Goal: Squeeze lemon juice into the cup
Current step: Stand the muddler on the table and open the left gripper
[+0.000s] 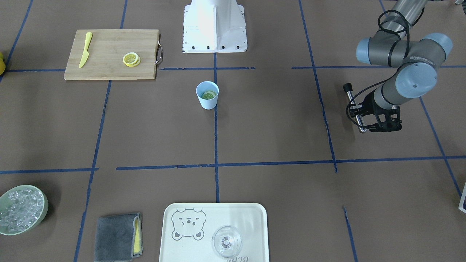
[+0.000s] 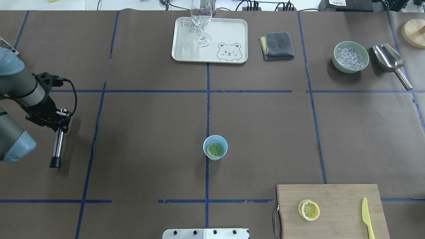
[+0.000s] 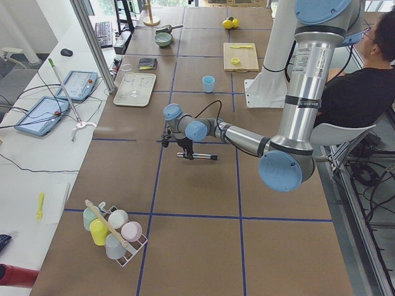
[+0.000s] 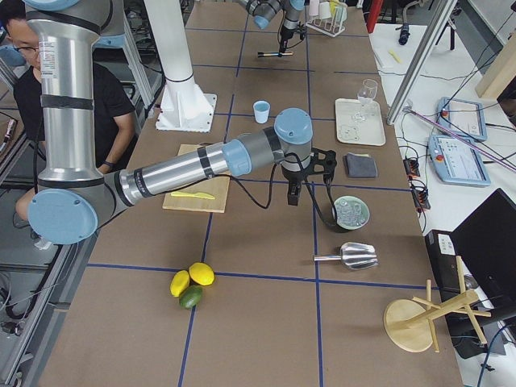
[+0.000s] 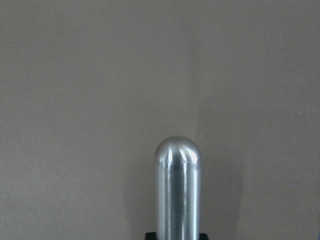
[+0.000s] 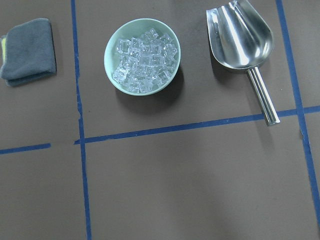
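cup point(image 1: 207, 103): light-blue, tapered, standing upright near the middle of the table point(image 2: 149, 132) on a blue tape line, well apart from both arms.
lime point(image 2: 214, 150): one thin round slice, lying flat inside the cup, low against its bottom.
left gripper point(image 2: 61, 123): hovering over the table's left side, far from the cup; its jaws are pinching a metal rod.
metal rod point(image 2: 57, 147): shiny, black-capped at one end, being held roughly level above the table and casting a shadow beneath; its rounded bare end is showing in the left wrist view.
right gripper point(image 4: 294, 192): hanging above the table near the bowl of ice, showing only in the right side view; whether its jaws are spread or pressed together, cannot tell.
cutting board point(image 2: 338, 199): wooden, with a metal handle, lying at the robot's near right.
spare slices point(image 2: 310, 210): two lemon rounds, overlapping on the cutting board.
knife point(image 2: 368, 219): yellow plastic, lying on the board's right part, apart from the slices.
bowl of ice point(image 2: 347, 69): pale green, sitting at the far right.
scoop point(image 2: 388, 58): metal, lying just beside the bowl.
cloth point(image 2: 278, 46): grey, folded, lying between tray and bowl.
tray point(image 2: 229, 30): cream, bearing a bear drawing, sitting at the far middle.
glass point(image 2: 202, 20): clear, stemmed, standing upright on the tray.
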{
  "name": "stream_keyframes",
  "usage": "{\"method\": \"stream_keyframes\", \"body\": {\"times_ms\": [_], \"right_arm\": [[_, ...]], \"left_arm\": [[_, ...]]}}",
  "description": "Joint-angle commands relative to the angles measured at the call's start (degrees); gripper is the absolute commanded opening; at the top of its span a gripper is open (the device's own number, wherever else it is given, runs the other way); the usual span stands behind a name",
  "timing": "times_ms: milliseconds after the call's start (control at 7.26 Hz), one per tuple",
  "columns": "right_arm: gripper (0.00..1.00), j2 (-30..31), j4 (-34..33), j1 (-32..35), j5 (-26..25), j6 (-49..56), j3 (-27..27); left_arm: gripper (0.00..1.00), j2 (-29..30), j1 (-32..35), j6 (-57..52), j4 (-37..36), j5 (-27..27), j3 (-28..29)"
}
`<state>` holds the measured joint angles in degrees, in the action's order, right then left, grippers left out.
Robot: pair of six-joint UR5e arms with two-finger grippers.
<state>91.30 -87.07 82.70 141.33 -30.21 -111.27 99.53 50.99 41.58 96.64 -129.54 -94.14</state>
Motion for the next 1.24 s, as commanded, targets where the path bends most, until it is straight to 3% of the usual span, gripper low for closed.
{"method": "stream_keyframes", "body": {"times_ms": [0, 413, 827, 1102], "right_arm": [[1.00, -0.16, -0.03, 0.00, 0.00, -0.02, 0.26], [1.00, 0.71, 0.06, 0.09, -0.88, 3.55, 0.87], [1.00, 4.14, -0.12, 3.41, -2.02, 16.19, 6.39], [1.00, 5.11, -0.21, 6.05, -3.24, 25.42, 12.88]], "left_arm": [[1.00, -0.04, 0.07, -0.01, 0.56, 3.23, -0.17], [1.00, 0.13, 4.88, -3.32, 1.87, 2.98, -1.21], [1.00, -0.48, 18.74, -23.40, 2.06, 2.54, -1.05], [1.00, -1.61, 28.33, -35.04, 1.27, 0.88, -1.22]]}}
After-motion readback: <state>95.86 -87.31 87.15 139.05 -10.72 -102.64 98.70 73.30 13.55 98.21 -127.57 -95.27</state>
